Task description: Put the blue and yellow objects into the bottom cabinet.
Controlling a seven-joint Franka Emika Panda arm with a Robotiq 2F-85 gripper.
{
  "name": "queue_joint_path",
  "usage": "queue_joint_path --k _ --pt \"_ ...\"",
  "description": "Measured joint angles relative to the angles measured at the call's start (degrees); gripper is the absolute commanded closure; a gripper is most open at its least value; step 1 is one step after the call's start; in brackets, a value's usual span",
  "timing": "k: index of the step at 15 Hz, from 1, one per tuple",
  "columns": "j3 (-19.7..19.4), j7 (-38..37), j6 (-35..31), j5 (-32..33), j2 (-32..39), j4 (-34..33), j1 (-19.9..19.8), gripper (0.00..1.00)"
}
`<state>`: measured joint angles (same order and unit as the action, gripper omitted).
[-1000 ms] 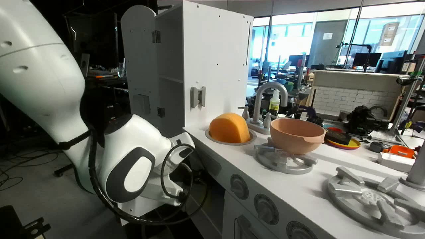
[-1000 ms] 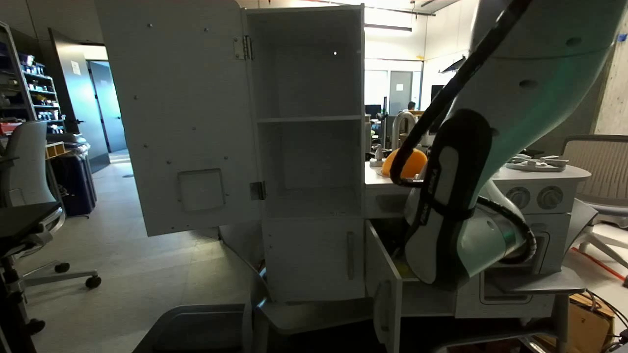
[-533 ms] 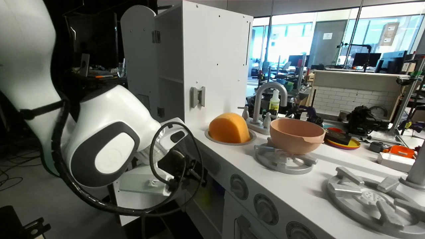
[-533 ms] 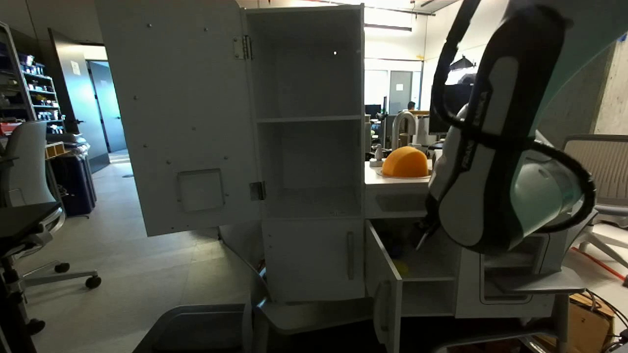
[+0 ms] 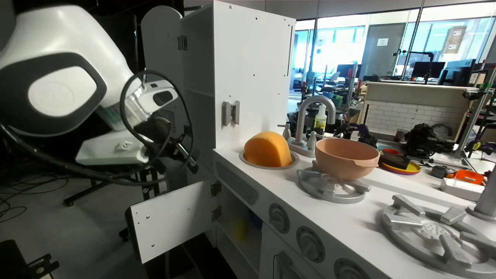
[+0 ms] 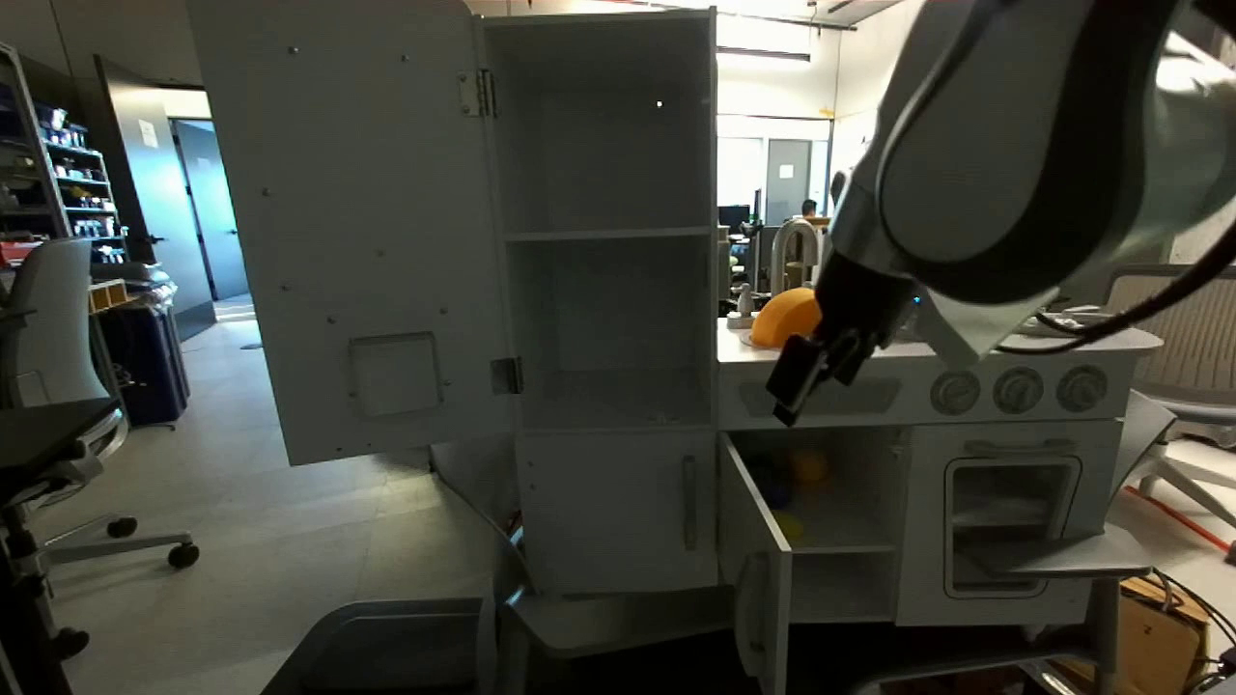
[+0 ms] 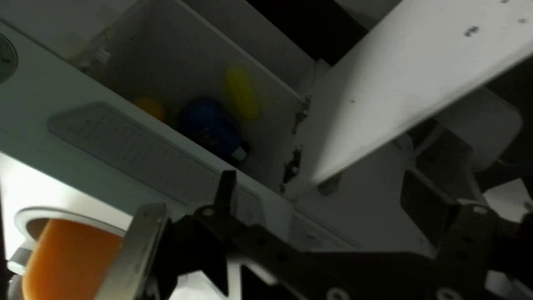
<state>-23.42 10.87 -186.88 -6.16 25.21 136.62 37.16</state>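
The bottom cabinet (image 6: 842,549) has its door (image 5: 176,217) swung open; the door also shows in the wrist view (image 7: 416,79). Inside, on the shelf, a yellow elongated object (image 7: 242,92) lies beside a dark blue bottle-like object (image 7: 212,125) with a pale end. An orange-yellow rounded thing (image 7: 150,108) is partly hidden behind the cabinet's front edge. The yellow object also shows dimly in both exterior views (image 5: 240,228) (image 6: 789,526). My gripper (image 7: 322,187) is open and empty, above and in front of the cabinet opening, near counter height (image 6: 821,376).
An orange dome (image 5: 267,149) sits in the sink, beside the faucet (image 5: 302,116). A tan bowl (image 5: 347,159) stands on a burner. The tall upper cabinet (image 5: 252,69) rises at the counter's end with its door (image 6: 357,241) open. Knobs (image 5: 279,217) stick out in front.
My arm has risen and drawn back out of the bottom cabinet, up to counter height. The cabinet's inside and the objects on its shelf have come into view. The door stays open.
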Motion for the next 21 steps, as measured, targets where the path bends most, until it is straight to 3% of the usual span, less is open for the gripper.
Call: queue_joint_path --k 6,9,14,17,21 --pt "-0.53 -1.04 17.69 -0.01 -7.38 -1.93 7.44 0.00" --pt "6.39 -7.00 21.91 5.87 -6.78 -2.45 2.31 0.00" --pt "17.29 -11.36 23.84 9.65 -2.02 -5.11 -7.80 0.00" --pt "20.74 -12.60 23.89 10.57 2.24 -8.08 -11.03 0.00" --pt "22.80 -13.54 23.89 10.83 6.26 -11.23 -11.98 0.00"
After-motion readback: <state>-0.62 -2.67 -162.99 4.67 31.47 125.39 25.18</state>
